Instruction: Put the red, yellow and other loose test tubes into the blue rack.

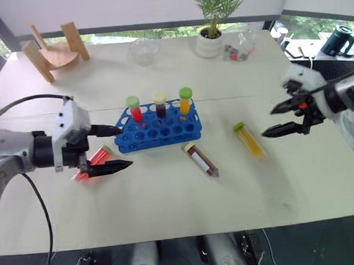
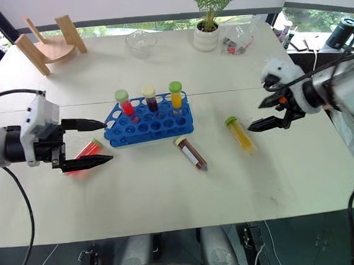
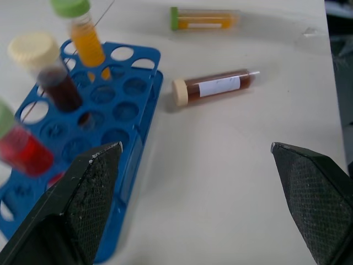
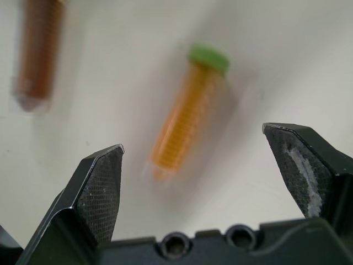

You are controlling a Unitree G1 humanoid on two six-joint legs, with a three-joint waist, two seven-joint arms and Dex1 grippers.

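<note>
Left eye view: three tubes are seated upright in the blue rack [image 1: 157, 126]; the red tube [image 1: 94, 163], brown tube [image 1: 200, 159] and yellow tube [image 1: 250, 140] are left lying on the table [image 1: 169, 210]. Left gripper [image 1: 113, 147] and right gripper [image 1: 278, 119] are spread wide, empty.

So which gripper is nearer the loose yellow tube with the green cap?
The right. The right gripper hangs open just beside the yellow tube. The left gripper, also open, is across the blue rack, above the loose red tube.
</note>
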